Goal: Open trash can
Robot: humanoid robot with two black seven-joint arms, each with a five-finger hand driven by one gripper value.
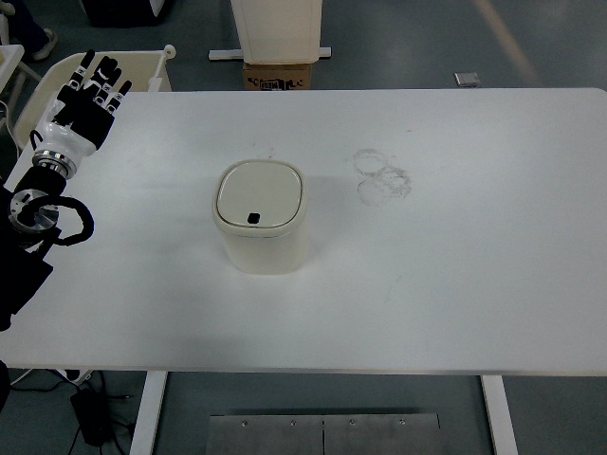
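A cream trash can [260, 216] with a rounded square lid stands upright near the middle of the white table [455, 265]. Its lid lies flat and shut, with a small dark button [253, 219] at the near edge. My left hand [92, 95] is at the table's far left corner, well left of and beyond the can, with its fingers spread and holding nothing. My right arm is not in view.
Faint ring marks [383, 177] show on the table right of the can. A cardboard box [279, 75] and a white stand sit on the floor beyond the far edge. A cream plastic bin is behind my left hand.
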